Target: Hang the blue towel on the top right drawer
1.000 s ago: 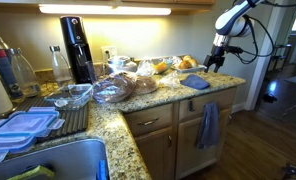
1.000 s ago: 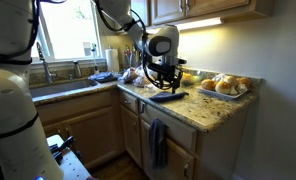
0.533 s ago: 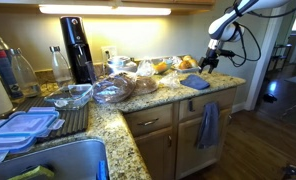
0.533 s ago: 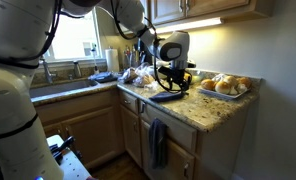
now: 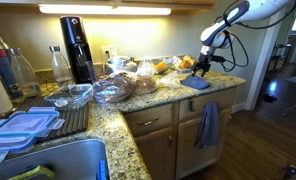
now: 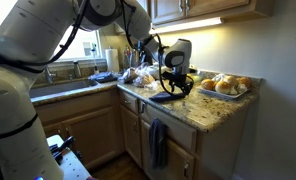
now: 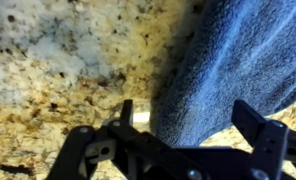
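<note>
The blue towel (image 5: 197, 82) lies flat on the granite counter near its corner; it also shows in an exterior view (image 6: 168, 97). My gripper (image 5: 201, 68) hovers just above it, also seen in an exterior view (image 6: 172, 86). In the wrist view the gripper (image 7: 188, 118) is open, and the towel (image 7: 238, 55) lies below and between the two fingers, with no visible contact. The top right drawer (image 5: 225, 98) sits under the counter edge, shut, with a darker slate-blue towel (image 5: 208, 125) hanging from its front.
A tray of bread rolls (image 6: 226, 86) stands behind the towel. Bagged bread (image 5: 128, 85), a glass bowl (image 5: 73, 96), a black soda machine (image 5: 76, 48) and plastic lids (image 5: 23, 125) crowd the counter. The sink (image 5: 48, 165) is at the front.
The gripper has come down and toward the blue towel, from above the counter's far end to just over the cloth. The towel has not moved.
</note>
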`<action>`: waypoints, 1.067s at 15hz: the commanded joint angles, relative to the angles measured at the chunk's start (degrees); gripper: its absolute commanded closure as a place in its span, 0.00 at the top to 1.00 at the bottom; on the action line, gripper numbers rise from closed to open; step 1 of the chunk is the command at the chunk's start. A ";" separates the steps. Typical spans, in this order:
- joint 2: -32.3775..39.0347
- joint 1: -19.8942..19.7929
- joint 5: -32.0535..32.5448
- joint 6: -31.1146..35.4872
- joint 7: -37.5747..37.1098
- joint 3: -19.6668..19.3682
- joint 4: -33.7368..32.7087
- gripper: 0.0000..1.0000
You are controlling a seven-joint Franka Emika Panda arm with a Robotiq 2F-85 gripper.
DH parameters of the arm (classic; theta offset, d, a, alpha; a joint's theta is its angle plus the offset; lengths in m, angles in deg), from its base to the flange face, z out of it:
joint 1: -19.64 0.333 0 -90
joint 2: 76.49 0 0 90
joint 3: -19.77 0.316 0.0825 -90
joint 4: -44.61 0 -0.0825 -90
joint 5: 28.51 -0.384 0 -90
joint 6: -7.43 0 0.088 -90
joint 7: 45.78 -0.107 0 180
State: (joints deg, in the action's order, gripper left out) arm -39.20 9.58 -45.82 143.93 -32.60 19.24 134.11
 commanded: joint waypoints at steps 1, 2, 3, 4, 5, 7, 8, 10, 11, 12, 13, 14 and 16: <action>2.42 -2.14 -0.22 -0.92 0.78 2.22 -3.74 1.00; 3.10 -2.34 -0.50 -0.62 0.96 2.57 -4.27 1.00; 3.56 -2.51 -0.59 -0.54 1.06 2.83 -4.81 1.00; 4.06 -2.79 -0.71 -0.56 1.25 3.18 -5.25 1.00; 4.41 -2.87 -0.64 -0.56 1.14 3.32 -5.60 1.00; 4.96 -3.04 -0.53 -0.67 0.85 3.57 -6.31 1.00; 4.84 -2.63 0.08 -1.08 -0.10 3.10 -6.43 0.95; 4.21 -1.92 1.10 -1.61 -1.44 2.20 -6.08 0.71; 3.80 -1.60 1.63 -2.09 -2.09 1.81 -5.77 0.70; 3.12 -1.38 2.15 -2.22 -2.36 1.56 -5.15 0.64; 2.60 -1.11 2.75 -2.37 -2.92 1.21 -4.79 0.56; 2.09 -1.01 3.24 -2.34 -3.05 1.09 -4.34 0.50; 1.72 -1.15 3.51 -2.16 -2.60 1.35 -3.96 0.37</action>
State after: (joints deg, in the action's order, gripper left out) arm -35.25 8.38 -43.91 143.42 -33.67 20.81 128.49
